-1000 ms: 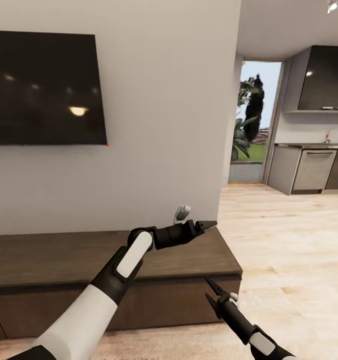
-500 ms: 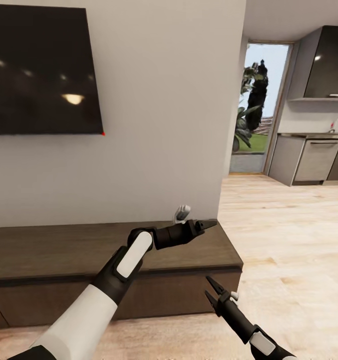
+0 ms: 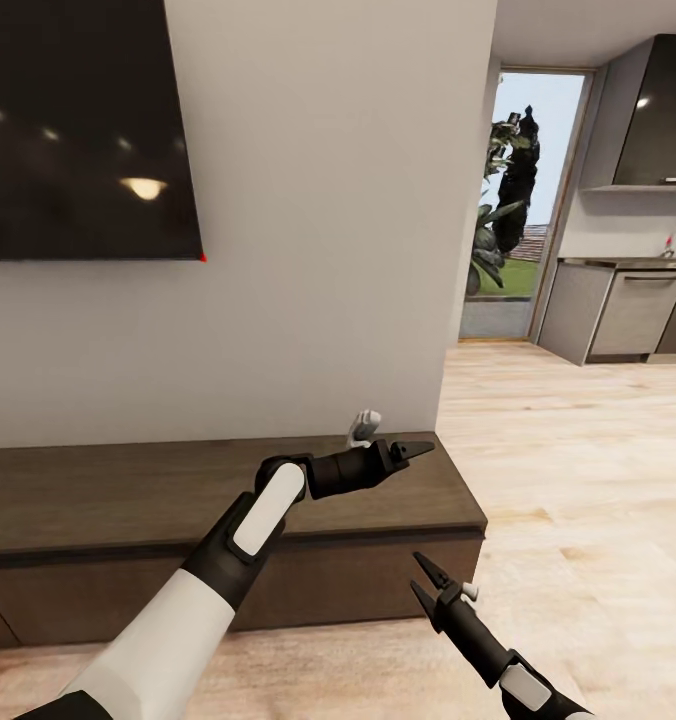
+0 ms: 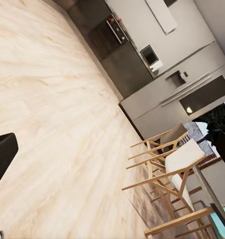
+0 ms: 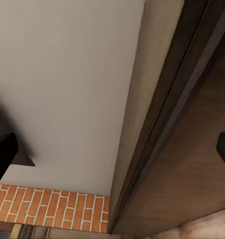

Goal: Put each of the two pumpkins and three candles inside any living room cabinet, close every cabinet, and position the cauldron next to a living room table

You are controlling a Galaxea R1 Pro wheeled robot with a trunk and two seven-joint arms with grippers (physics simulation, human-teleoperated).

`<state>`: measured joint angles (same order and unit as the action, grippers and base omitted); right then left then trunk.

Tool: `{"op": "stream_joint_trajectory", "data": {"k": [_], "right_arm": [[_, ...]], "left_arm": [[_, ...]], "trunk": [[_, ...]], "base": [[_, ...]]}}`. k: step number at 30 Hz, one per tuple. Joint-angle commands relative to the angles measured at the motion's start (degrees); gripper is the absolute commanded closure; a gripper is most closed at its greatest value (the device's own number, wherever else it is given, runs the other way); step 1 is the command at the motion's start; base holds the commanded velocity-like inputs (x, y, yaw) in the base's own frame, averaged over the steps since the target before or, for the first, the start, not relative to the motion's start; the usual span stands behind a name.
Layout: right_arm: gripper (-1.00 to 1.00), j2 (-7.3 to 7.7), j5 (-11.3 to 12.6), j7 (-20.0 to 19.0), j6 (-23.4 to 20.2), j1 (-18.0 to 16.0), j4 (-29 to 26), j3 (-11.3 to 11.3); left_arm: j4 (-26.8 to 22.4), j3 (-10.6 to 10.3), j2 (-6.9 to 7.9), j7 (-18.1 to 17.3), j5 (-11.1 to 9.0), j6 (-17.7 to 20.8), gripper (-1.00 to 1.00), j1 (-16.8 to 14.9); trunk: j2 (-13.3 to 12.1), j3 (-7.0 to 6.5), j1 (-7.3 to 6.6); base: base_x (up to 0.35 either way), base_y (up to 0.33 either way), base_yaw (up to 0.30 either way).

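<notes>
From where I stand the cabinet (image 3: pixel 228 520) sits against the wall with its fronts flush and nothing on top; the left gripper (image 3: pixel 410 450) looks open and empty, the right gripper (image 3: pixel 425 583) splayed and empty; I'd guess the fetching remains.
</notes>
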<state>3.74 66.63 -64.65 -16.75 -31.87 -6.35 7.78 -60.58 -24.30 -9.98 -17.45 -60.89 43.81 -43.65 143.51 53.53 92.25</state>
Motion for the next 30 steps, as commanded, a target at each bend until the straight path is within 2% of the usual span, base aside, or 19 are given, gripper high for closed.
{"op": "stream_joint_trajectory", "data": {"k": [1,10,22,30], "right_arm": [[-1.0,0.05,0.6,-1.0,-0.5,0.0,0.0,0.5],[-1.0,0.12,0.6,-2.4,-0.5,0.0,0.0,0.5],[-1.0,0.13,0.6,-2.3,-0.6,0.0,0.1,0.5],[-1.0,0.13,0.5,-2.2,-0.5,0.0,0.1,0.5]], "left_arm": [[0.0,0.0,-0.01,-0.1,0.0,0.2,-1.0,0.0],[0.0,0.0,-0.01,-0.1,0.0,0.2,-1.0,0.0],[0.0,0.0,-0.01,-0.1,0.0,0.3,-1.0,0.0],[0.0,0.0,-0.01,-0.2,0.0,0.3,-1.0,0.0]], "trunk": [[0.0,0.06,-0.01],[0.0,0.06,-0.01],[0.0,0.06,-0.01],[0.1,1.83,0.19]], "base": [[0.033,0.0,0.0],[0.228,0.0,0.0],[0.025,0.0,0.0],[0.0,0.0,0.0]]}}
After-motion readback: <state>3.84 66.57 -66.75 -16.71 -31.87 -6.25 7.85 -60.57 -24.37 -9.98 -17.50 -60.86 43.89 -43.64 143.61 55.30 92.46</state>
